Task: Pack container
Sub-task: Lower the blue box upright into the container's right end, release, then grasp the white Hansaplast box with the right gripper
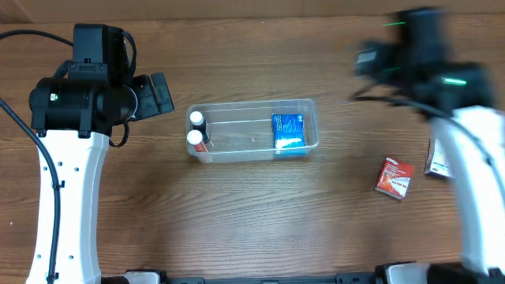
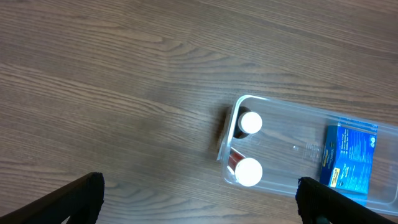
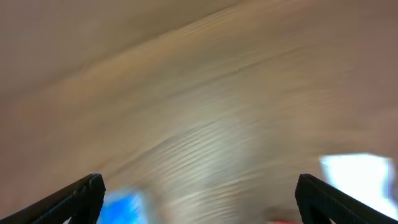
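Note:
The clear plastic container lies mid-table. Inside it, two white-capped bottles stand at its left end and a blue box at its right end. In the left wrist view the container shows with both bottles and the blue box. A red box lies on the table right of the container. My left gripper is open and empty, left of the container. My right gripper is open and empty; its view is motion-blurred, and the arm sits at the far right.
A white packet lies at the right, partly hidden by the right arm. The left arm stands at the left. The wooden table extends toward the front.

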### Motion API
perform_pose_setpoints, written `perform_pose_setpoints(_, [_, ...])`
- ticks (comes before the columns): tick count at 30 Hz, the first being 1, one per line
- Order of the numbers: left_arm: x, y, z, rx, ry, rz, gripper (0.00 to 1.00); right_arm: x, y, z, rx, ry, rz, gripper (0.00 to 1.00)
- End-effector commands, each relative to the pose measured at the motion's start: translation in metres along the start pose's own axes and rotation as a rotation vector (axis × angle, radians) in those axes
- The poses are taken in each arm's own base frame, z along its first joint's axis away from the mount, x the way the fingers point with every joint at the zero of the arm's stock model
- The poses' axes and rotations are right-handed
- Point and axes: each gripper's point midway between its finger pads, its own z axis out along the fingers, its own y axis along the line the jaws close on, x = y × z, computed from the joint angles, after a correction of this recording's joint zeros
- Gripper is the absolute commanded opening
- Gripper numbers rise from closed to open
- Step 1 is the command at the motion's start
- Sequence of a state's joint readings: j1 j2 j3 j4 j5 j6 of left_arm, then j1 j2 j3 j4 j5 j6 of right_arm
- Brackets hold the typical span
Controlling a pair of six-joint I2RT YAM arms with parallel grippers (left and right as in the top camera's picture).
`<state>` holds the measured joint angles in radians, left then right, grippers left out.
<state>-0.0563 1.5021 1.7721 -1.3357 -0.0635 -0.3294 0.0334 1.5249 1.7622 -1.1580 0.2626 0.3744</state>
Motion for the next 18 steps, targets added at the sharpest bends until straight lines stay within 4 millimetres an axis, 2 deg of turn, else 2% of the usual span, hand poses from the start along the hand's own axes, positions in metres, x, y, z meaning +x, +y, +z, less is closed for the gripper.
perform_pose_setpoints(1, [-0.003,-0.001,-0.002,0.01,-0.009,0.02,1.0,0.0,-0.078,0.032,0.138,0.095,0.104,1.0])
perform_pose_setpoints(3, [-0.003,-0.001,-0.002,0.01,-0.009,0.02,1.0,0.01,-0.106,0.052,0.148,0.165,0.153,1.0])
perform_pose_setpoints(6, [-0.003,-0.001,-0.002,0.01,-0.008,0.02,1.0,0.038,-0.154,0.089,0.233,0.296,0.218,1.0])
perform_pose_setpoints(8, [-0.003,-0.001,-0.002,0.01,-0.007,0.025,1.0,0.057,-0.172,0.11,0.269,0.37,0.246,1.0])
perform_pose_setpoints(12, [-0.003,-0.001,-0.002,0.01,-0.007,0.028,1.0,0.084,-0.194,0.143,0.317,0.479,0.24,1.0])
perform_pose_setpoints(15, [-0.003,-0.001,-0.002,0.01,-0.007,0.028,1.0,0.094,-0.208,0.16,0.372,0.51,0.233,1.0])
perform_pose_setpoints(18, [-0.003,-0.001,-0.002,0.01,-0.008,0.028,1.0,0.104,-0.211,0.178,0.362,0.553,0.157,1.0])
